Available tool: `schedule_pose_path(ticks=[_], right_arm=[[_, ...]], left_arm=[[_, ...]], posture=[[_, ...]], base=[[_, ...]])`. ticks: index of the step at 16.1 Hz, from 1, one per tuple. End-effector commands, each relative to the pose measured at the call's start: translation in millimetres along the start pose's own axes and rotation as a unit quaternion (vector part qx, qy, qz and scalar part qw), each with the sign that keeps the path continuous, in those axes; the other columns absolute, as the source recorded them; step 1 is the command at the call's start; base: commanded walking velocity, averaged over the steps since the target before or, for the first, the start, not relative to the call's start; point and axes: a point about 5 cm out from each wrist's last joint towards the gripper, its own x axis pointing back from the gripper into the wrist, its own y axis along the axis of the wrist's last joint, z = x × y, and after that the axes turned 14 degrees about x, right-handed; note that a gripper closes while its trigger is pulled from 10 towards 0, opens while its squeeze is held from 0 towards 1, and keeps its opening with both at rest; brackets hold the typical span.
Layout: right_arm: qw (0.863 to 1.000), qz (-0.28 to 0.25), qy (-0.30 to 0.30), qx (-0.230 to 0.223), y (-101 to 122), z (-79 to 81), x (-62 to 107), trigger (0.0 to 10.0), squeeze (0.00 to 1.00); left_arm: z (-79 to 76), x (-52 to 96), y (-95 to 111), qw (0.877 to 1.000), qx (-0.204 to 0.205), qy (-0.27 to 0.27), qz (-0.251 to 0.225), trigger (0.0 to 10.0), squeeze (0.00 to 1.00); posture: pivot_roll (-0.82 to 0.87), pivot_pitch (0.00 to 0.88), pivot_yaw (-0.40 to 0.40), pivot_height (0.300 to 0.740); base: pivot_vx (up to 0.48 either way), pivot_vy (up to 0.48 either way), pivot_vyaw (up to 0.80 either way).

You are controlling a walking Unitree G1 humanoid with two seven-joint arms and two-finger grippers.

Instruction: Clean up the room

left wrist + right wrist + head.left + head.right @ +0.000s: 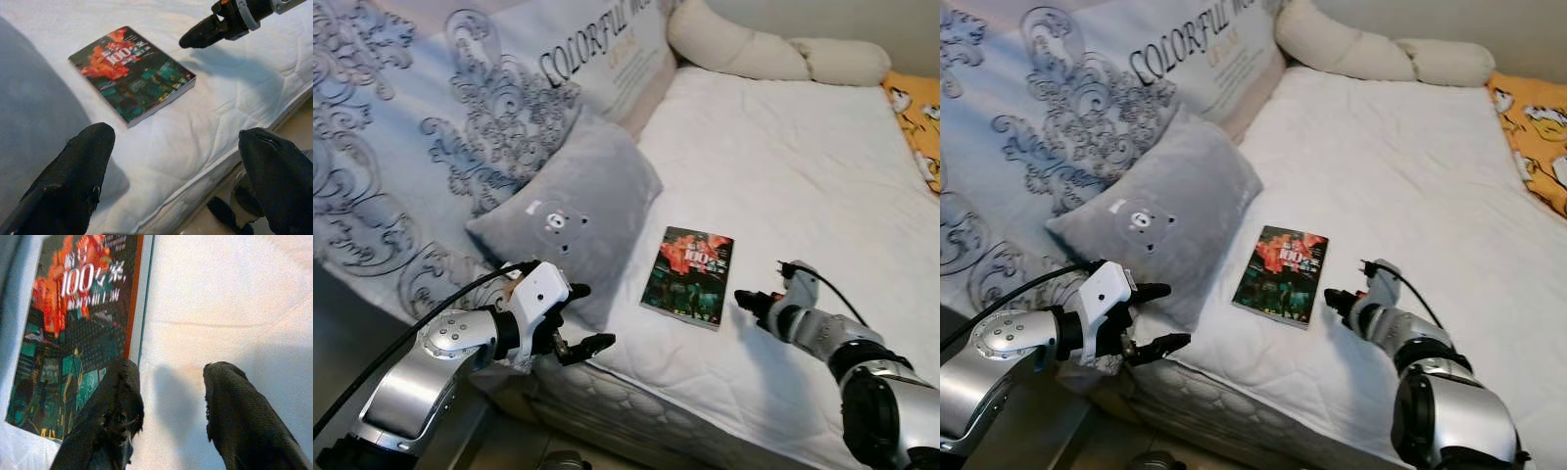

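Across the white quilted bed [783,166] lies a single book [688,274], flat and face up near the bed's front edge, its cover dark green and black with a red-orange burst and white lettering. Just beside it, toward the bed's left edge, a grey pillow [573,215] with a small bear face leans against a pale blue duvet [401,147] printed with grey scrollwork and the word "COLORFUL". Two cream bolster pillows [773,51] lie along the far edge, and an orange patterned cloth [918,122] shows at the far right corner.

The left gripper [582,318] hovers off the front edge of the bed, below the grey pillow's corner, its fingers spread apart and empty. The right gripper [749,302] sits low over the sheet just to the right of the book, near its front corner, not touching it; its fingers are also parted with nothing between them.

From the left wrist view the book [131,73] is seen at an angle with its page edge and thickness showing, the right gripper [200,35] reaching in beyond it, and a strip of tan floor [288,127] below the mattress side. The right wrist view brings the cover [73,333] close enough to read "100" in white, with one black finger [115,416] overlapping the book's near edge and the other [239,416] above bare sheet, casting a soft shadow.
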Motion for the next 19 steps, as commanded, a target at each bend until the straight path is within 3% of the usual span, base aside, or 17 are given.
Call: schedule_pose_path(ticks=[1,2,4,6,8,10,11,12,16,19], right_arm=[[0.999,-0.015,0.028,0.031,6.1,1.1,1.3,10.0,1.0],[0.996,-0.024,0.052,0.074,10.1,3.5,2.2,10.0,1.0],[0.991,-0.042,0.071,0.106,15.2,6.4,2.9,10.0,1.0],[0.972,-0.127,0.055,0.188,32.0,15.9,8.0,10.0,1.0],[0.953,-0.188,0.001,0.237,37.9,25.1,18.9,10.0,1.0],[0.941,-0.24,-0.023,0.237,39.9,38.0,31.8,10.0,1.0],[0.929,-0.279,-0.032,0.239,33.6,54.8,44.8,10.0,1.0],[0.924,-0.292,-0.037,0.245,28.5,60.6,49.4,10.0,1.0],[0.932,-0.273,-0.069,0.228,6.1,64.9,56.1,10.0,1.0],[0.924,-0.276,-0.077,0.254,9.4,69.3,58.9,10.0,1.0]], left_arm=[[0.4,2.1,1.1,1.0,0.007,0.015,-0.01,10.0,0.0],[-0.2,2.7,2.8,0.999,0.009,0.032,-0.025,10.0,0.0],[0.8,3.7,4.8,0.997,0.011,0.063,-0.048,10.0,0.0],[5.9,5.7,12.3,0.974,0.026,0.18,-0.135,10.0,0.0],[9.2,10.5,11.8,0.955,0.038,0.247,-0.163,10.0,0.0],[17.8,15.1,6.7,0.943,0.047,0.283,-0.171,10.0,0.0],[32.2,22.3,-5.4,0.929,0.063,0.319,-0.174,10.0,0.0],[37.6,24.2,-11.3,0.924,0.069,0.334,-0.174,10.0,0.0],[43.2,22.4,-23.5,0.91,0.082,0.367,-0.176,10.0,0.0],[43.5,18.4,-25.5,0.904,0.084,0.376,-0.185,10.0,0.0]], posture=[[0.2,0.0,0.029,0.74],[0.2,0.0,0.029,0.74],[0.19,0.0,0.023,0.74],[0.18,0.0,0.014,0.74],[0.16,0.0,0.007,0.74],[0.16,0.0,0.005,0.74],[0.15,0.0,0.005,0.74],[0.14,0.0,0.002,0.74],[0.15,0.0,-0.014,0.74],[0.15,0.0,-0.015,0.74]], base=[[0.0,0.0,0.0],[0.0,0.0,0.0],[0.0,0.0,0.0],[0.0,0.0,0.0],[0.0,0.0,0.0],[0.0,-0.165,0.0],[0.0,-0.405,0.0],[0.0,-0.48,0.0],[0.0,-0.48,-0.19],[0.0,-0.48,-0.17]])
